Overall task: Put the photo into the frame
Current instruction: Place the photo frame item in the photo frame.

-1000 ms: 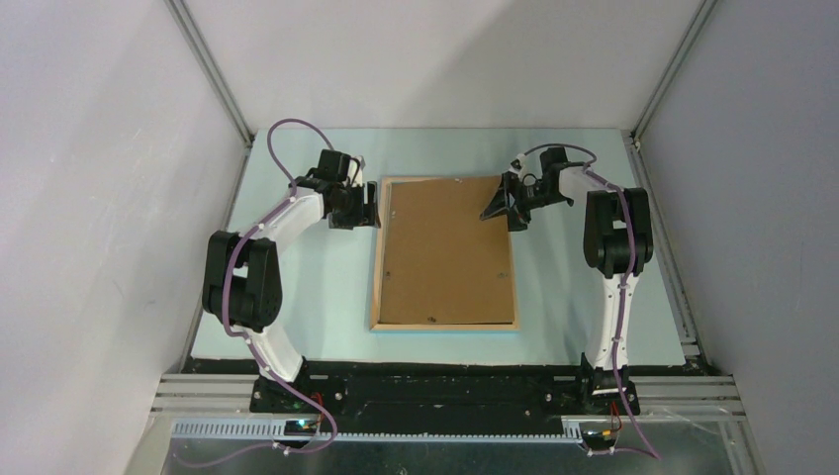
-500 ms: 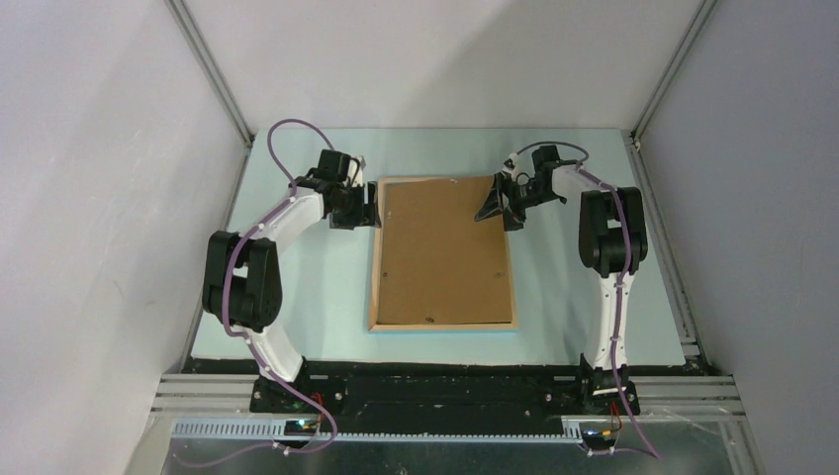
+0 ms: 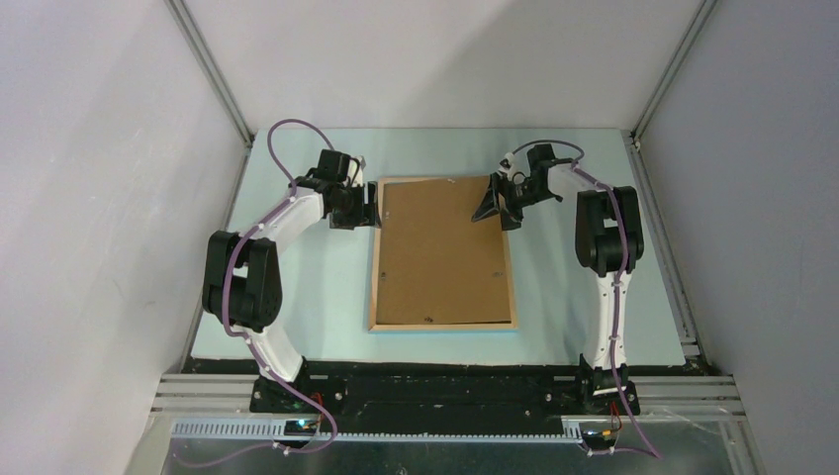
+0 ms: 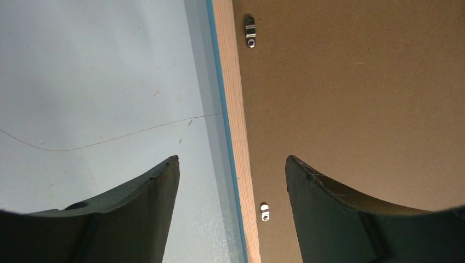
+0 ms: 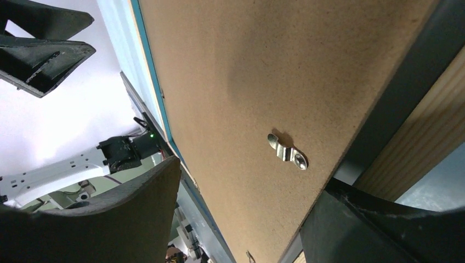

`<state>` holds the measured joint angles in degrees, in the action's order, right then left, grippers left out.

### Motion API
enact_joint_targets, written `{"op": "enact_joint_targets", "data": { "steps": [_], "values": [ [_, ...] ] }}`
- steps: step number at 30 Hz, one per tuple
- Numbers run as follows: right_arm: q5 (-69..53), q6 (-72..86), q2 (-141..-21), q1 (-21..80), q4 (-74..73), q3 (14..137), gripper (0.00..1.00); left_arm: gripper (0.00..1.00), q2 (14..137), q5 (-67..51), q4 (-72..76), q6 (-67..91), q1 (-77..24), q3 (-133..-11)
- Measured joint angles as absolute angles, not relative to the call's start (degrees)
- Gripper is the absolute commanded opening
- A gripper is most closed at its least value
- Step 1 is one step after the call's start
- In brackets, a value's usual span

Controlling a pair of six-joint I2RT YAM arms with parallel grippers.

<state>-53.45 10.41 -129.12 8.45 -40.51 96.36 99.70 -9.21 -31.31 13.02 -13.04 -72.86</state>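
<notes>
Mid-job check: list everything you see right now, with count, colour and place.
frame: one, light wood back with a blue edge, face down mid-table.
backing board: one, plain brown, inside the frame; its right edge appears raised near the far right corner.
clips: several, small, silver, along the board's edges.
photo: none in view.
table: one, pale blue-green, under everything.
arms: two, white and black with purple cables, at either side of the frame.
left hand: open, over the frame's left rail.
right hand: open, at the board's far right corner.
</notes>
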Motion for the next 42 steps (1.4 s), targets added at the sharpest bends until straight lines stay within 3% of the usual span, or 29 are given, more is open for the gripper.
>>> {"op": "enact_joint_targets", "data": {
  "steps": [15, 24, 42],
  "values": [
    [-45.84, 10.41, -129.12, 11.05, -42.09, 97.41, 0.76, 0.76, 99.70, -9.26, -31.33, 13.02, -13.04, -72.86],
    [-42.59, 9.91, -128.77, 12.27, -44.27, 99.04, 0.86, 0.75, 99.70, -9.34, -31.31, 13.04, -13.04, -72.86],
    [-35.09, 6.09, -127.24, 13.65, -47.70, 100.01, 0.88, 0.75, 99.70, -9.47, -31.31, 13.04, -13.04, -72.86]
  ]
}}
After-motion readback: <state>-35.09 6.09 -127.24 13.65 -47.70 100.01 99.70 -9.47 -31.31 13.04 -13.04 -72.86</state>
